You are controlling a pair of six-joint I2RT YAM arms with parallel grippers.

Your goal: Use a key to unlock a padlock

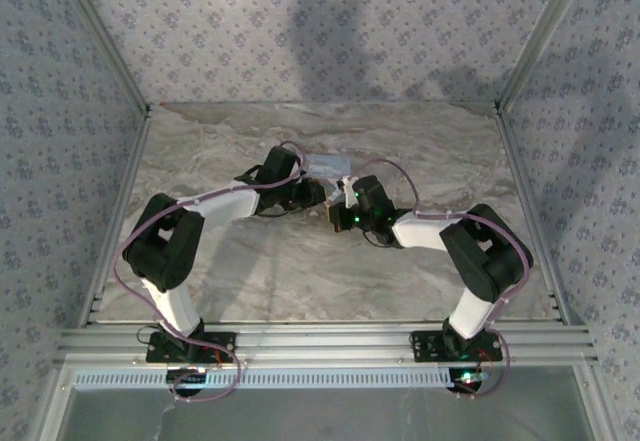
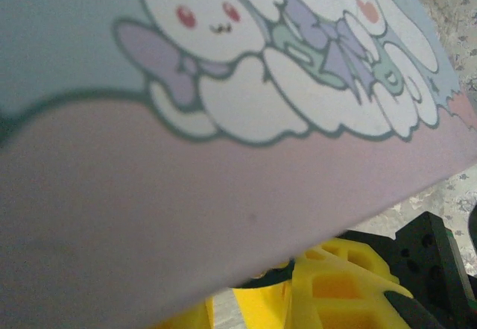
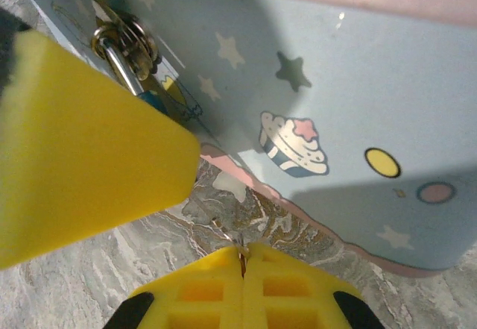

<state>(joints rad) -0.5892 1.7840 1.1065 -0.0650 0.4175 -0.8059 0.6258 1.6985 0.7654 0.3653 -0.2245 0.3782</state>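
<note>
The padlock's silver shackle (image 3: 118, 54) hangs through the ring on the tin's clasp, and a sliver of its teal body (image 3: 152, 100) peeks past a yellow finger (image 3: 74, 157) of my left gripper. That left gripper (image 2: 287, 280) sits under the tin's edge, shut on the padlock (image 2: 309, 271), which appears as a dark sliver between its fingers. My right gripper (image 3: 243, 256) is shut on the key (image 3: 238, 244). The thin pale tip of the key sticks out just above the marble, a short way below and right of the padlock. From above, both grippers (image 1: 318, 193) (image 1: 343, 211) meet at mid-table.
The light-blue cartoon tin (image 1: 328, 165) stands just behind the two grippers; its lid (image 2: 223, 120) is close over the left wrist camera, and its side (image 3: 335, 83) is right in front of the right fingers. Aluminium rails (image 1: 130, 81) and papered walls bound the marble table (image 1: 300, 271).
</note>
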